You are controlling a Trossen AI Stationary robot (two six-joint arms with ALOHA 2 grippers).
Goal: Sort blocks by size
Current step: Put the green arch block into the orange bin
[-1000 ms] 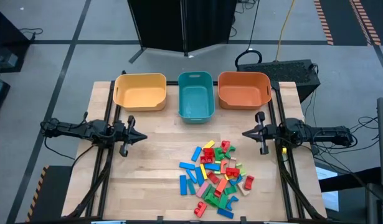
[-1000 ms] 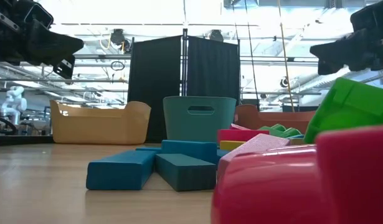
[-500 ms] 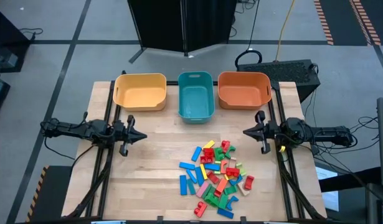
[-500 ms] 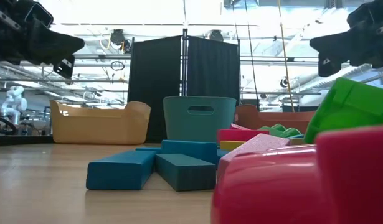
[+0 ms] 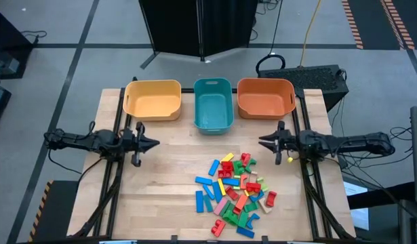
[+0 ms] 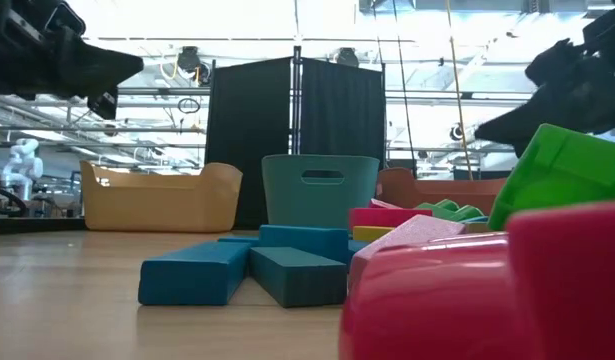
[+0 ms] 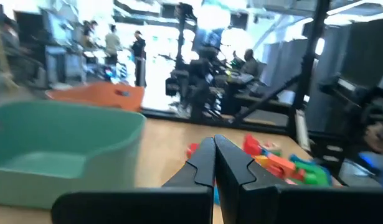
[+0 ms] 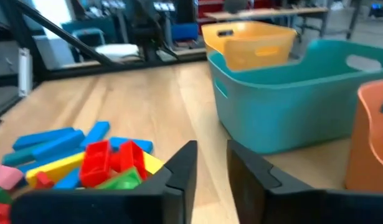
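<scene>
My right gripper (image 5: pixel 264 141), narrowly parted and empty, hovers beside the block pile (image 5: pixel 234 193); my left gripper (image 5: pixel 154 144), closed and empty, waits over the worktop (image 5: pixel 164 196).

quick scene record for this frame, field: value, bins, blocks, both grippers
bins: yellow bin, teal bin, orange bin, in a row at the table's far edge; no blocks visible inside
blocks: all in one loose pile on the table, in front of the teal and orange bins
left gripper: shut, holding nothing, at the table's left side
right gripper: slightly open, holding nothing, just beyond the pile
sorting: not begun
</scene>
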